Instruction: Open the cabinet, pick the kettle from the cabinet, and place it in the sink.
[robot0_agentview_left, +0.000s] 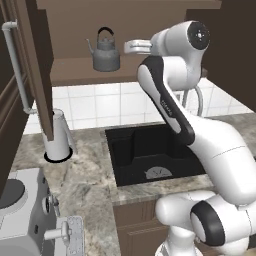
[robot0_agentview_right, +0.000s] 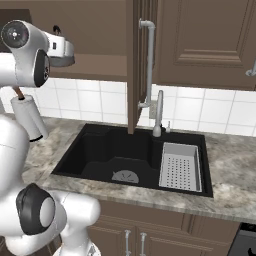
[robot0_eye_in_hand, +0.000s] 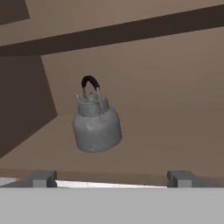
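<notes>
The cabinet (robot0_agentview_left: 75, 70) stands open, its left door (robot0_agentview_left: 39, 60) swung out toward me. The kettle (robot0_agentview_left: 105, 52), squat and dark grey with an arched black handle, sits upright on the lighter brown shelf. My gripper (robot0_agentview_left: 128, 46) hovers at shelf height just right of the kettle, apart from it. In the hand view the kettle (robot0_eye_in_hand: 95, 124) lies ahead, slightly left of centre, beyond my open gripper (robot0_eye_in_hand: 111, 179), which holds nothing. The black sink (robot0_agentview_left: 145, 150) lies below in the marbled counter; the right base view shows the sink (robot0_agentview_right: 100, 150) with its round drain.
The open door's edge (robot0_agentview_right: 132, 65) and its silver handle (robot0_agentview_right: 148, 60) hang over the sink. A faucet (robot0_agentview_right: 158, 115) stands behind the basin, with a grey perforated tray (robot0_agentview_right: 180, 166) at its right end. A white paper-towel roll (robot0_agentview_left: 57, 135) stands on the counter left of the sink.
</notes>
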